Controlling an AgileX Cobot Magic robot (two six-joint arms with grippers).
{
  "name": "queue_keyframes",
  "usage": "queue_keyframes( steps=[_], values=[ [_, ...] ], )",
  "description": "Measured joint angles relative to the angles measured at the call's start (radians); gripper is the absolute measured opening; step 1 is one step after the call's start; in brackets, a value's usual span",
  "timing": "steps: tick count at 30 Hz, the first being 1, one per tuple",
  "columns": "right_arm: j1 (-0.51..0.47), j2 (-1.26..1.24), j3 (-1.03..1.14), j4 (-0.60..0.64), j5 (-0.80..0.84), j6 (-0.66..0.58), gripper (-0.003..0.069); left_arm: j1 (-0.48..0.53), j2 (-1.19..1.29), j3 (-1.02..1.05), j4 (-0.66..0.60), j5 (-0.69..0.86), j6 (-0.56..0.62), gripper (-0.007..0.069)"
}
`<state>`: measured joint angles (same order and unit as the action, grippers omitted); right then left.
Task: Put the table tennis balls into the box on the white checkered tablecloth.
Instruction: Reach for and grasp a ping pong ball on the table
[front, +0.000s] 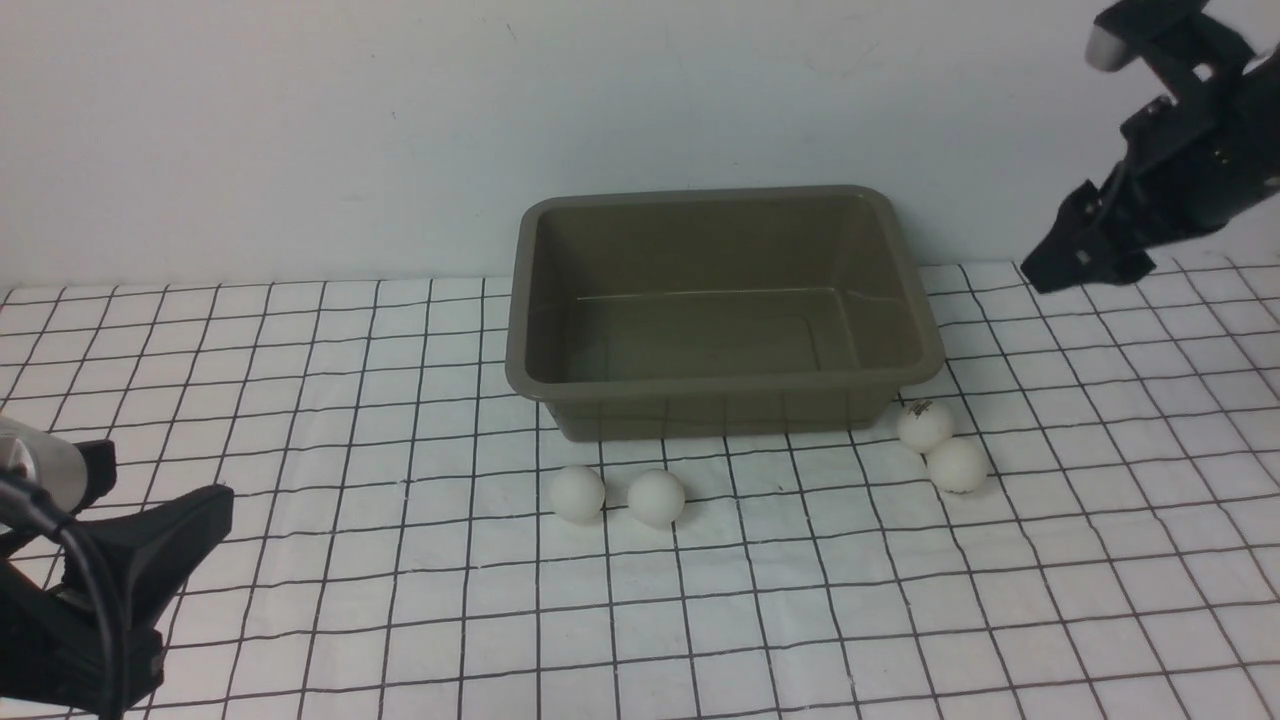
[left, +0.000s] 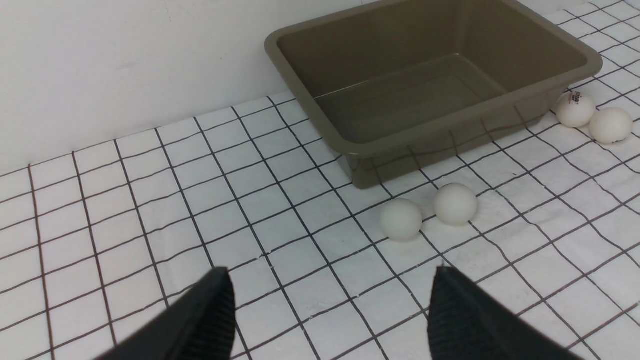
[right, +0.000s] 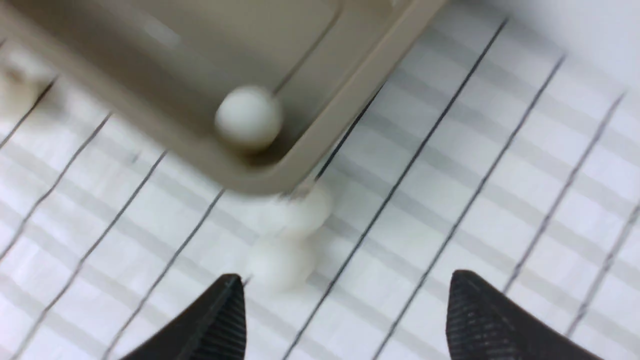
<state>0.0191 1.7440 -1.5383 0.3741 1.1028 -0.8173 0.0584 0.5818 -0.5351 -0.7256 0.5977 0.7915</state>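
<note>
The olive-grey box (front: 720, 400) stands at the back middle of the white checkered tablecloth (front: 700, 620). Four table tennis balls lie in front of it: a left pair (front: 577, 493) (front: 656, 497) and a right pair (front: 925, 425) (front: 957, 465). The right wrist view, blurred, shows another ball (right: 248, 117) inside the box (right: 360, 80) at a near corner; the front view hides it. My right gripper (right: 346, 282) hangs open and empty, high to the box's right (front: 1085, 255). At the near left my left gripper (left: 330, 280) is open and empty, short of the left pair (left: 401, 219).
A plain white wall rises right behind the box. The left wrist view takes in the box (left: 440, 145) and the right pair of balls (left: 575, 109) beyond it; one of that pair has a dark printed mark.
</note>
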Motion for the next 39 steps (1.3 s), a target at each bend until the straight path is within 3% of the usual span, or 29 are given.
queue_keyframes(
  steps=[12, 22, 39],
  values=[
    [0.020, 0.079, 0.018, 0.020, 0.120, 0.064, 0.0483, 0.000, 0.000, 0.000, 0.000, 0.000, 0.001, 0.0468],
    [0.102, 0.197, 0.041, -0.040, 0.026, 0.080, 0.0483, 0.000, 0.000, 0.000, 0.000, 0.003, 0.001, 0.0468],
    [0.105, 0.327, 0.041, -0.063, -0.039, 0.100, 0.0483, 0.000, 0.000, 0.000, 0.000, 0.008, 0.001, 0.0468]
  ],
)
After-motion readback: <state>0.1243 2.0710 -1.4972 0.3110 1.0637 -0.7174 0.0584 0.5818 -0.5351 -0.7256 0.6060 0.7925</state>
